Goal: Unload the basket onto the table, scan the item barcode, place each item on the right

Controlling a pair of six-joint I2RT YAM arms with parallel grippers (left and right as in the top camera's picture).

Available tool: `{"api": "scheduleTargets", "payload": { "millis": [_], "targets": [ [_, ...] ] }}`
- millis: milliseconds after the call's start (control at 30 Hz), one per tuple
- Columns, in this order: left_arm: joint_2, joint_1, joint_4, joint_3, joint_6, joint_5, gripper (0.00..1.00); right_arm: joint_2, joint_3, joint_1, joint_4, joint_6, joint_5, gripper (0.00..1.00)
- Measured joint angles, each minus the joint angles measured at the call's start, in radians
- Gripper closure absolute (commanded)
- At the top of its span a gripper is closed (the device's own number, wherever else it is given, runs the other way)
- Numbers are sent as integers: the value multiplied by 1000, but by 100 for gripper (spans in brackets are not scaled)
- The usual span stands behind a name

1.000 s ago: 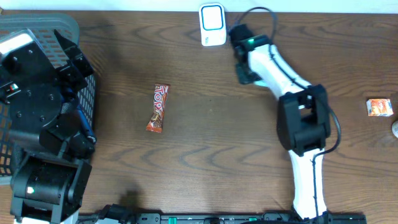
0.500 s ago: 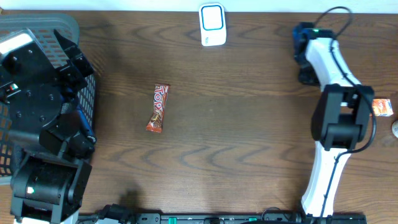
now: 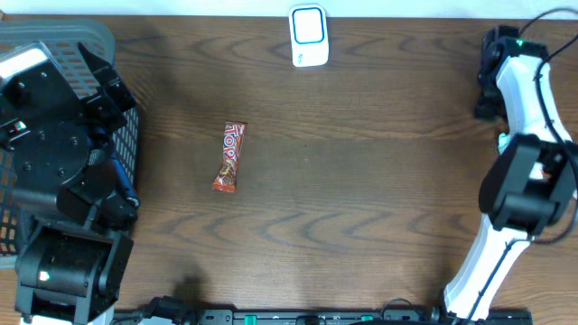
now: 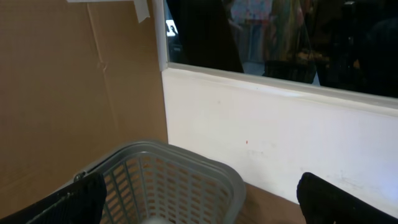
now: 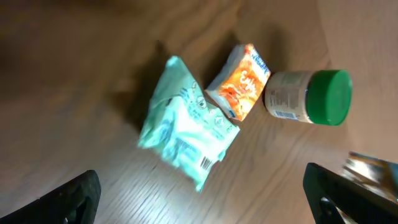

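The white barcode scanner (image 3: 308,36) stands at the table's far edge. A red candy bar (image 3: 229,157) lies left of centre, far from both arms. My right arm (image 3: 519,81) reaches along the right edge. Its gripper (image 5: 205,202) is open and empty above a teal packet (image 5: 186,127) whose barcode faces up. An orange packet (image 5: 239,82) touches the teal one. My left gripper (image 4: 199,205) hangs open and empty over the grey basket (image 4: 186,171).
A jar with a green lid (image 5: 310,97) lies on its side right of the orange packet. The grey basket (image 3: 63,41) fills the table's left end under the left arm. A white wall and cardboard stand behind it.
The right arm has swung from beside the scanner to the right edge of the table. It now covers the orange packet in the overhead view. The left arm and candy bar have not moved.
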Motion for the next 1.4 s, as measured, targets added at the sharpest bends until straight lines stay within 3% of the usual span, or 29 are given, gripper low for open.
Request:
{"api": "scheduleTargets", "payload": {
  "millis": [100,267,400,500,667,900,1133,1400],
  "targets": [
    [0,0,15,0,0,0,2,-120,0,34,-6,0,-111,1],
    [0,0,25,0,0,0,2,-320,2,138,-35,1,-496,1],
    [-8,0,25,0,0,0,2,-346,6,260,-26,20,-842,1],
    [-19,0,25,0,0,0,2,-312,6,400,-24,39,-937,1],
    [-53,0,25,0,0,0,2,-250,0,665,-45,47,-836,1],
    [-140,0,26,0,0,0,2,-140,0,995,-26,51,-482,1],
    [-252,0,29,0,0,0,2,26,-5,1151,7,-13,-340,1],
    [-315,0,31,0,0,0,2,45,-11,1313,56,-93,-304,1]
  ]
}}
